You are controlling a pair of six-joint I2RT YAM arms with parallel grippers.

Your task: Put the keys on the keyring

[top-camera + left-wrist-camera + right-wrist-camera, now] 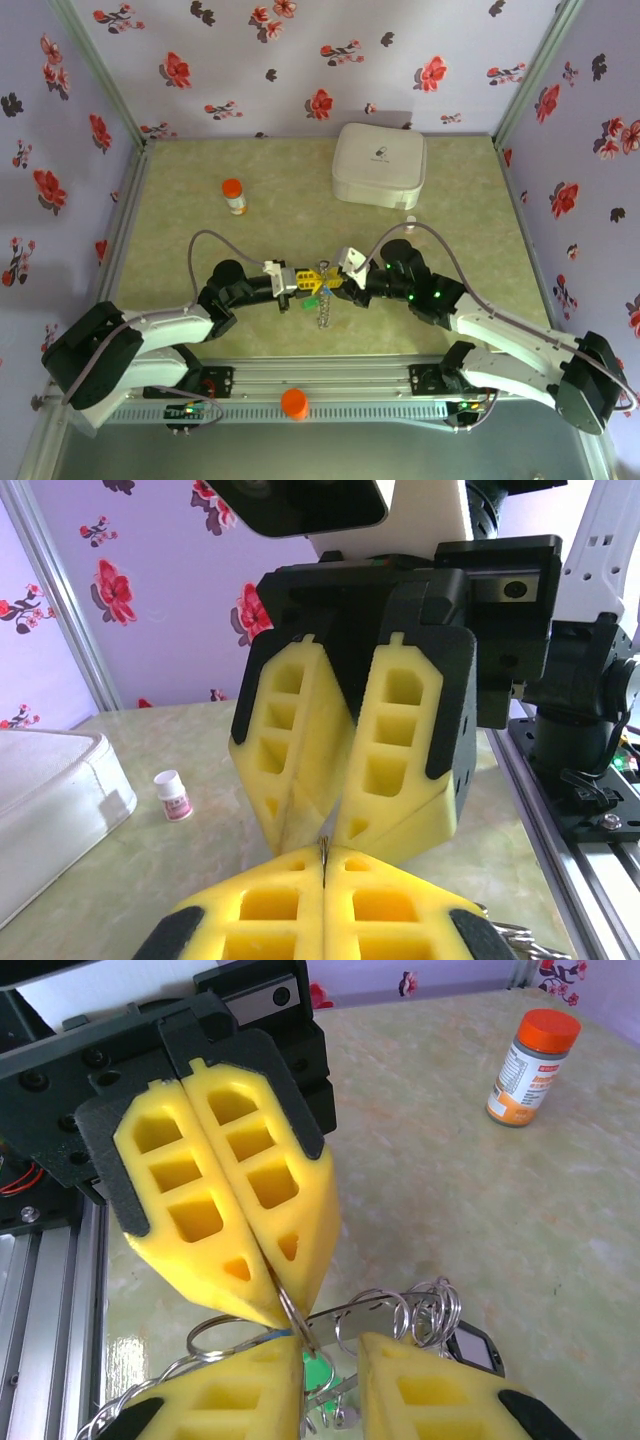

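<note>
Two tools meet tip to tip above the near middle of the table (180, 210). The left tool (282, 1295) is pinched fully shut, with a thin silver wire of the keyring (425, 1310) caught at the very tips of its yellow pads. The right tool (331, 1365) has its fingers a narrow gap apart, with the green key (318, 1370) beyond their tips and loops of wire in that gap; whether it grips any of them I cannot tell. A black-headed key (470, 1345) sits just beside one of its fingers, and the rest of the keyring dangles beneath both tools. Farther out, an orange-capped bottle (233, 195) stands far and left, a white rounded box (380, 165) far and right of centre, and a small white bottle (409, 220) just on the near side of the box.
</note>
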